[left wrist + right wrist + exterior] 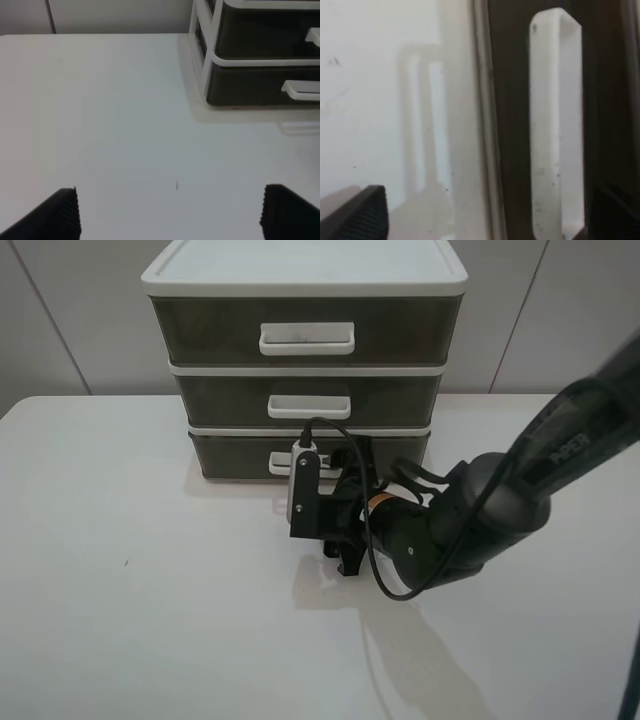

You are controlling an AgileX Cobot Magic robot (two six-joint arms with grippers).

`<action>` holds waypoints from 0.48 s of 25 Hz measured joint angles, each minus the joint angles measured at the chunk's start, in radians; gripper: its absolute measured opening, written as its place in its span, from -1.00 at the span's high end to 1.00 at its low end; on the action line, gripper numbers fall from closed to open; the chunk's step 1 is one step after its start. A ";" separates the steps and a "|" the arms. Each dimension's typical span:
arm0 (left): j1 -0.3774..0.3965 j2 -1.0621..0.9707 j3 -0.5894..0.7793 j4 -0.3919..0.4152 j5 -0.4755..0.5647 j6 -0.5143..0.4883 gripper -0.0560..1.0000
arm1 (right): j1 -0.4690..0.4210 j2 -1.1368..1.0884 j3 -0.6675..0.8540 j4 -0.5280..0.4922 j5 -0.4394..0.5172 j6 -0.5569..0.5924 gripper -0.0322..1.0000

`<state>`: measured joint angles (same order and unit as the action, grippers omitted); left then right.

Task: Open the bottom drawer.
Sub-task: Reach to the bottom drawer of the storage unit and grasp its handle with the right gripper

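Our right gripper (487,200) stands with its jaws apart at the front of the bottom drawer (228,454). In the right wrist view the drawer's small white loop handle (555,125) lies between the two ribbed fingers (362,212), much nearer one than the other; we cannot tell whether the nearer one touches it. In the high view the right arm (520,490) comes in from the right edge of the frame and crosses to the centre, low over the worktop (120,620), and its wrist camera hides part of the handle.

We see the bottom drawer at centre frame, lowest in the white-framed unit (305,270). Its front edge is in line with the middle drawer (220,400) and the top drawer (200,335) above it. The unit stands at the back of the worktop, at the top centre of the frame.

Our left gripper (170,200) is also spread wide, over bare worktop well apart from the unit's near corner. White worktop runs broadly from the unit's base to the lower left of the frame.
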<state>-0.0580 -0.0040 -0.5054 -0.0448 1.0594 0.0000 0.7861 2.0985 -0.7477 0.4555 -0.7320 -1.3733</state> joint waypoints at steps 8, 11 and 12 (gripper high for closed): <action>0.000 0.000 0.000 0.000 0.000 0.000 -0.52 | 0.000 -0.004 0.000 -0.010 0.003 0.000 -0.61; 0.000 0.000 0.000 0.000 0.000 0.000 -0.52 | 0.000 0.012 0.000 -0.019 -0.002 0.000 -0.61; 0.000 0.000 0.000 0.000 0.000 0.000 -0.52 | 0.000 0.018 -0.001 -0.023 -0.007 0.000 -0.61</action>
<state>-0.0580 -0.0040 -0.5054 -0.0448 1.0594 0.0000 0.7861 2.1162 -0.7486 0.4326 -0.7395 -1.3733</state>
